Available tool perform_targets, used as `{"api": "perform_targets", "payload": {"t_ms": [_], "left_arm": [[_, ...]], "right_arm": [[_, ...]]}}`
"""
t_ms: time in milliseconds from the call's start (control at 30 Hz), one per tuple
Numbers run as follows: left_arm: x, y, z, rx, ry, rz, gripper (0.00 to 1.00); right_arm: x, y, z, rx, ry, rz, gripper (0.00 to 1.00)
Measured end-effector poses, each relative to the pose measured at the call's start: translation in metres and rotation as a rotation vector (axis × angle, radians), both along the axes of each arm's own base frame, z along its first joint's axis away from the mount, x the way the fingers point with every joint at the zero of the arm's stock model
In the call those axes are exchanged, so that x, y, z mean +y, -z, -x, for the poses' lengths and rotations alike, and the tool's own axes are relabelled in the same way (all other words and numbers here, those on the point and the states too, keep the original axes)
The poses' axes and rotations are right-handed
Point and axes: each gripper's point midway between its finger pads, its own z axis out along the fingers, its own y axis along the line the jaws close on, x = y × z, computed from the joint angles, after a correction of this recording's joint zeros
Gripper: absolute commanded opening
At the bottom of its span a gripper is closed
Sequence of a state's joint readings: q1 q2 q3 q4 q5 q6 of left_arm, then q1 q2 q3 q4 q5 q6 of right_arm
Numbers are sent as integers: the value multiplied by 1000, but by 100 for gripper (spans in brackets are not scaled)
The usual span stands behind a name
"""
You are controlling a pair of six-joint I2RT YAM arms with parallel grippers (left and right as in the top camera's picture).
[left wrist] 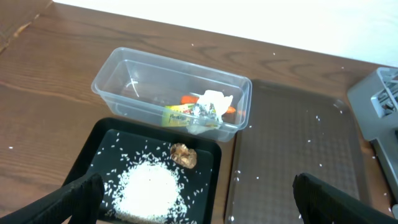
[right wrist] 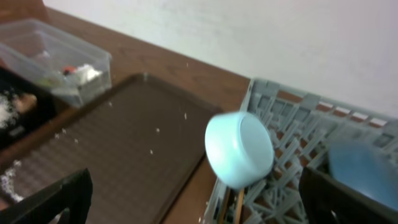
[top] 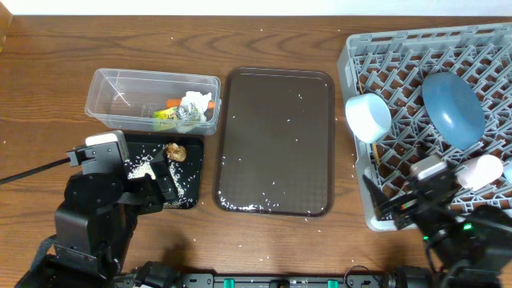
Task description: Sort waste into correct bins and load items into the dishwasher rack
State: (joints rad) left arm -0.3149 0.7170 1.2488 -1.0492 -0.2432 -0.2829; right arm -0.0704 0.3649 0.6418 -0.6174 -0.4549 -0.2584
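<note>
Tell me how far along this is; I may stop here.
Done: crumpled white-and-green wrapper and orange carrot stick in the clear plastic tub; brown food lump and rice pile in the shallow black tray; dark-blue plate and pale-blue bowl in the grey plastic rack. In hand: nothing; left gripper and right gripper open. Left: stray rice grains on the brown serving tray.

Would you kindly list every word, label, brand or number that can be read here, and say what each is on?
None can be read.
The crumpled wrapper in the clear tub has a yellow-green printed patch, but its lettering is too small and blurred to make out.
No markings show on the black tray, the brown tray or the rack.
</note>
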Motion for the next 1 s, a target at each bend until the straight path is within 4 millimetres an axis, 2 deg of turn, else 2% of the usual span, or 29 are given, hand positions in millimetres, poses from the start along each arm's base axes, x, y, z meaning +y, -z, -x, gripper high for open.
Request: {"api": "perform_targets", "payload": {"t_ms": [67,167,333,600,1000], "left_arm": [[0,0,0,1,0,0,98],[0,0,0,1,0,0,98],[0,0,0,1,0,0,98],[0,0,0,1,0,0,98],[0,0,0,1,0,0,98]], "right_arm": [[0,28,0,-6,-1,2,99],[2,59,2,-10,-10,1,99],[4,91,5,-42,-27,1,99],[6,106,-6,-117,-43,-3,99],[7,105,-8,-135,-45,-4,99]]}}
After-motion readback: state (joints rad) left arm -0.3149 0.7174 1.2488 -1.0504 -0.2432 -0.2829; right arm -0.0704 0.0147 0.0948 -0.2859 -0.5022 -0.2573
